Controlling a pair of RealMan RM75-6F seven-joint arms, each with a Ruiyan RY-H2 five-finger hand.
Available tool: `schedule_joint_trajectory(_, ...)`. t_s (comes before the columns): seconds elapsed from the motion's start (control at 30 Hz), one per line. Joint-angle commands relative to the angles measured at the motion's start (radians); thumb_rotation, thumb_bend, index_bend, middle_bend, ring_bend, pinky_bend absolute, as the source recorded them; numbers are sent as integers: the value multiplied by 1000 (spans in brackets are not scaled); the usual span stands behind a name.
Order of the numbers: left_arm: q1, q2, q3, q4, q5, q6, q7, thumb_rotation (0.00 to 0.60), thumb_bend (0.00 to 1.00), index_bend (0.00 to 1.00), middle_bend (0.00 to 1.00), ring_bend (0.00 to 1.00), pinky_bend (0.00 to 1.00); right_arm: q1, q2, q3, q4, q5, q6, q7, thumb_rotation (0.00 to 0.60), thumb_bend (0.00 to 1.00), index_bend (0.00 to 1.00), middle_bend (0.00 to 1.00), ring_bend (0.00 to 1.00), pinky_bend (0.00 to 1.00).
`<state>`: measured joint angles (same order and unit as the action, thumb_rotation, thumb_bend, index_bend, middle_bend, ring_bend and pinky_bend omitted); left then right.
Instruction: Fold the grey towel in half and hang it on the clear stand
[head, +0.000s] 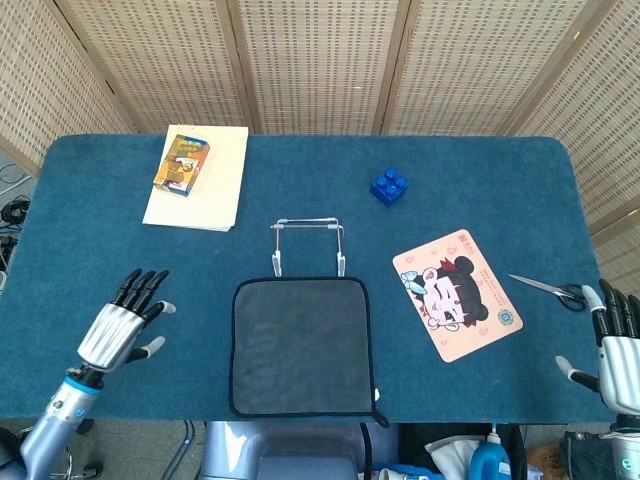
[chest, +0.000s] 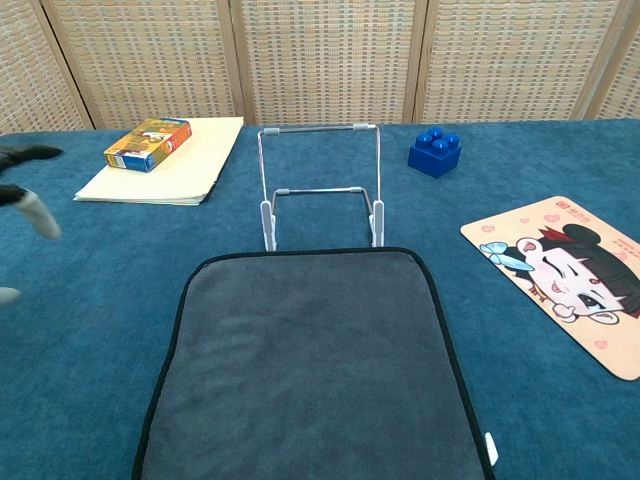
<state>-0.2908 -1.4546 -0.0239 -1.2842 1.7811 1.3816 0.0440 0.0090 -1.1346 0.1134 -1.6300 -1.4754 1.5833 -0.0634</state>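
My left hand is open, empty; grey towel lies flat just to its right, clear stand beyond. Towel's prob soft, limp, light: I'd pinch a near corner. Right hand open too, well apart.

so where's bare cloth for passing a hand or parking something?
Free: between paper stack and blue brick; between left hand and grey towel. Crowded: cartoon mat, scissors, right hand.
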Motion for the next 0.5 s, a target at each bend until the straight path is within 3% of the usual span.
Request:
schedule_joint_trajectory(0.03,-66,-105,18,96,26,-81,27,600,238,414,0,0,0,3,1,6,4,14,-9,7,600,0,0,0,0,0)
schedule_joint_trajectory(0.23,-107,-172,37,154,32,-121,49,600,239,415,0,0,0,7,1,7,7,20,-18,11,600,0,0,0,0,0)
schedule_joint_trajectory(0.5,-148,-195,42,148,17,-162,112,600,239,418,0,0,0,9,2,10,8,28,-21,15,600,0,0,0,0,0)
